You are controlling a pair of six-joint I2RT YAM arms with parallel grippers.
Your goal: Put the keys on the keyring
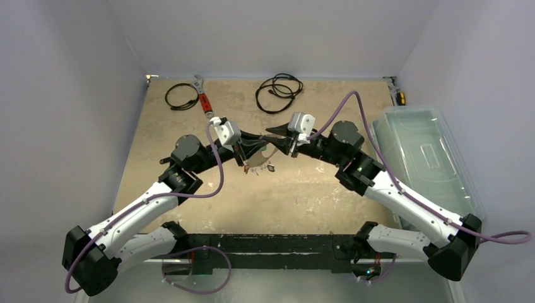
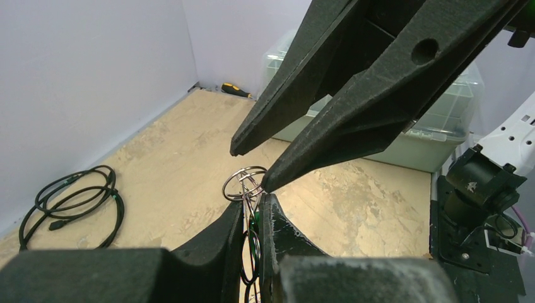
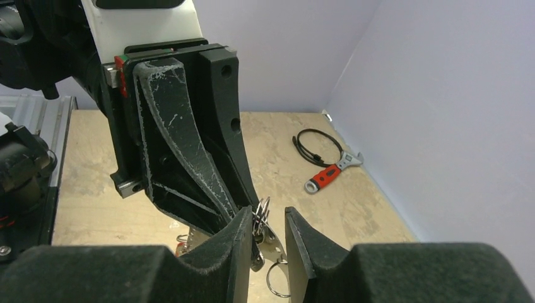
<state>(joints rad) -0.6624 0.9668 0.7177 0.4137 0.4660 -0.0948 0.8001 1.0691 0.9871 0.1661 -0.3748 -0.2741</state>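
Observation:
My left gripper [image 1: 251,147] [image 2: 255,203] is shut on thin wire split rings [image 2: 245,184] and a green key tag [image 2: 253,222], held above the table. The flat silvery keyring [image 3: 273,237] [image 1: 260,160] hangs below the rings, with a small split ring [image 3: 277,279] dangling from it. Tagged keys [image 1: 255,170] hang under it in the top view. My right gripper [image 3: 270,227] [image 1: 272,135] is open, its jaws either side of the rings and keyring. One of its fingertips [image 2: 266,184] touches the rings in the left wrist view.
A red-handled wrench [image 1: 204,101] [image 3: 328,177] and two black coiled cables [image 1: 182,96] [image 1: 279,93] lie at the back. A clear plastic bin [image 1: 429,158] [image 2: 404,139] stands along the right. A yellow-black tool [image 2: 236,90] lies in the far corner.

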